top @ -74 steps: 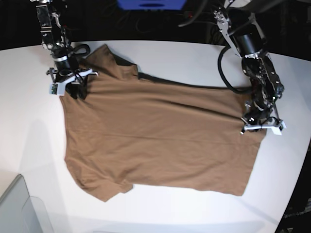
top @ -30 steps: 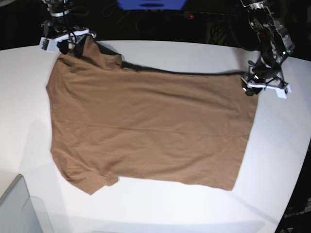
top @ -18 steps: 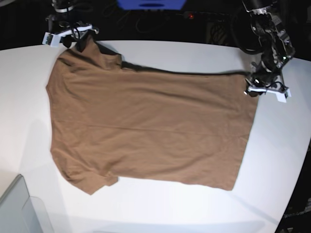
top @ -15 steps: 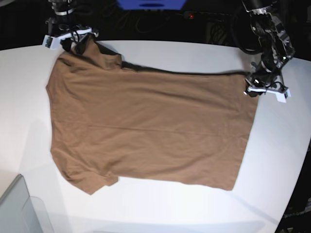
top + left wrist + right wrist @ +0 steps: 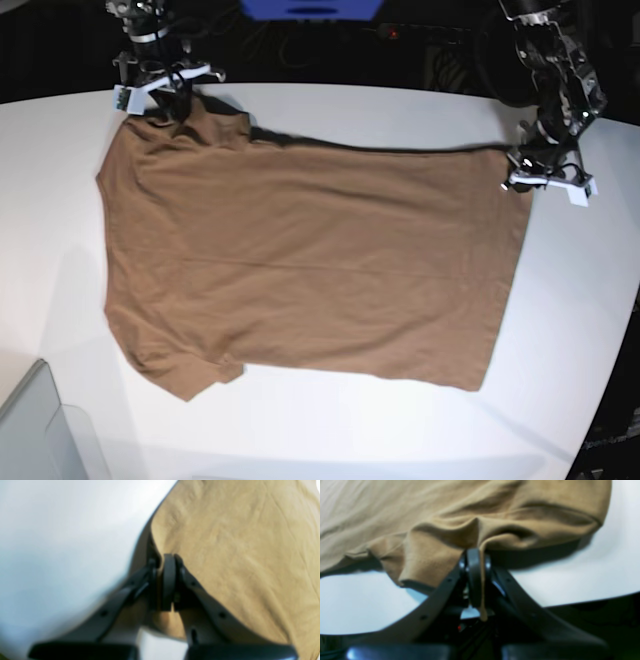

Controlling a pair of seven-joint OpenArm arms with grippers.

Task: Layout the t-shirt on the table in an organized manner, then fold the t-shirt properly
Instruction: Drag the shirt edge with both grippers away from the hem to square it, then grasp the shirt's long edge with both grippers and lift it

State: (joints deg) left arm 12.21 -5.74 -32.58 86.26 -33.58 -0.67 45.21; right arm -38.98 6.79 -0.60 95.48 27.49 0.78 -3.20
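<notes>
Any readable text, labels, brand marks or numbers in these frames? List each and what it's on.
None readable.
The plain brown cloth t-shirt shows no print, and no collar tag is visible.
The white tabletop carries no markings.
The left gripper and right gripper, both clamped on the shirt's edge, show no lettering; both wrist views are blurred.
The blue object at the base view's top edge shows no legible text.
</notes>
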